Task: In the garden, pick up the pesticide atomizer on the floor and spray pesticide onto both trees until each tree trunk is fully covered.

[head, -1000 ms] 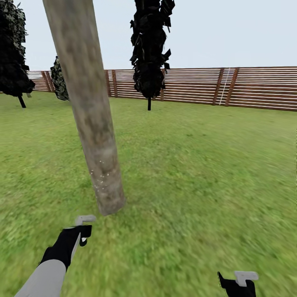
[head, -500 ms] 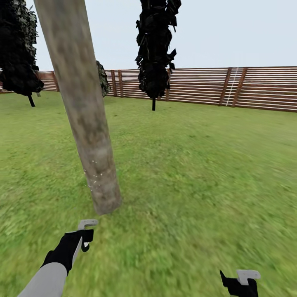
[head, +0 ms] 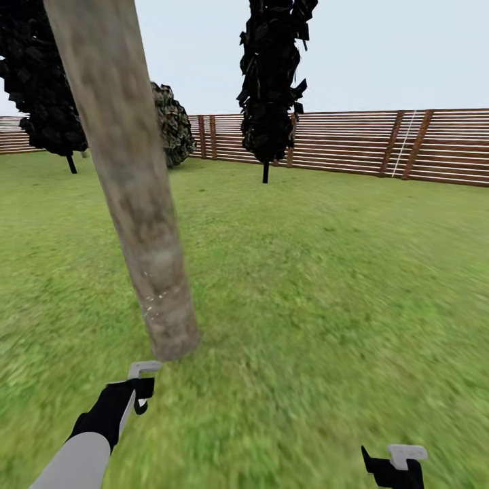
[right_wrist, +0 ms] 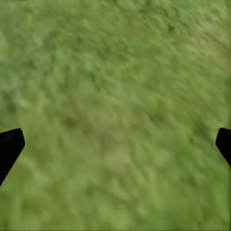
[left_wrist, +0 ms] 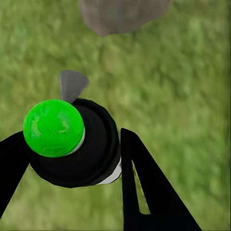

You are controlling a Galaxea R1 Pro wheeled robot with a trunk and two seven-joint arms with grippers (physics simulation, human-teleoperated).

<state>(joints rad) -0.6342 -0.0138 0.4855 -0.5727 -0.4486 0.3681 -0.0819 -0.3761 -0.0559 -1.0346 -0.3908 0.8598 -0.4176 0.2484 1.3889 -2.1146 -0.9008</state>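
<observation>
**Left gripper holding the atomizer at the foot of a tree trunk**

Head view: A thick, mottled grey-brown tree trunk [head: 136, 204] is seen rising, tilted in the frame, from the grass lawn [head: 326, 285]. Fine pale specks are visible low on its bark. The left gripper [head: 139, 387] is held just short of the trunk's base, with a grey part of the pesticide atomizer [head: 142, 369] showing above it. The right gripper [head: 397, 465] is seen low over the grass, well apart from the trunk. Two narrow black trees [head: 275, 81] and a dark bush [head: 171, 125] stand before the brown slatted fence [head: 380, 144].

Left wrist view: The atomizer [left_wrist: 72, 144] is seen from above, clamped between the black fingers [left_wrist: 144, 192], its top rendered bright green. The trunk base [left_wrist: 122, 14] lies just ahead.

Right wrist view: The right gripper [right_wrist: 115, 147] is spread wide over bare grass [right_wrist: 115, 96], with nothing between its fingertips [right_wrist: 9, 144].
</observation>
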